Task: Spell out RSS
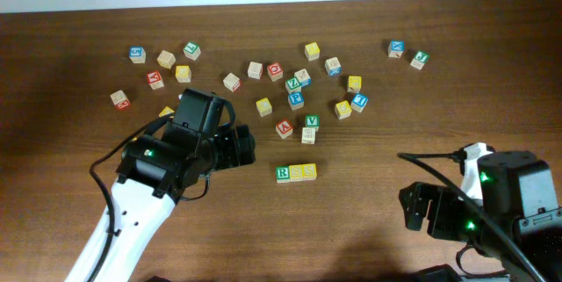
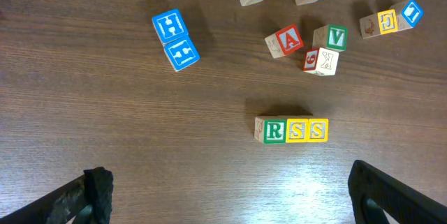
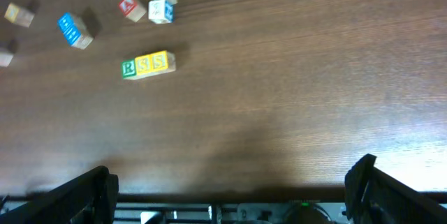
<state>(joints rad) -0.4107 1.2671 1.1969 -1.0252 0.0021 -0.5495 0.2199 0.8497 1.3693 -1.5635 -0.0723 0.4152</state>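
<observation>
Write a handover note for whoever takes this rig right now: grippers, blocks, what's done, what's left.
Left gripper: open, empty, clear of the row.
Right gripper: open, empty, well off to the side.
R block, first S block and second S block sit side by side in one row on the table, reading RSS.
Loose letter blocks lie scattered beyond the row, none touching it.
Done: the word looks spelled.
Left: probably nothing but parking the arms.
</observation>
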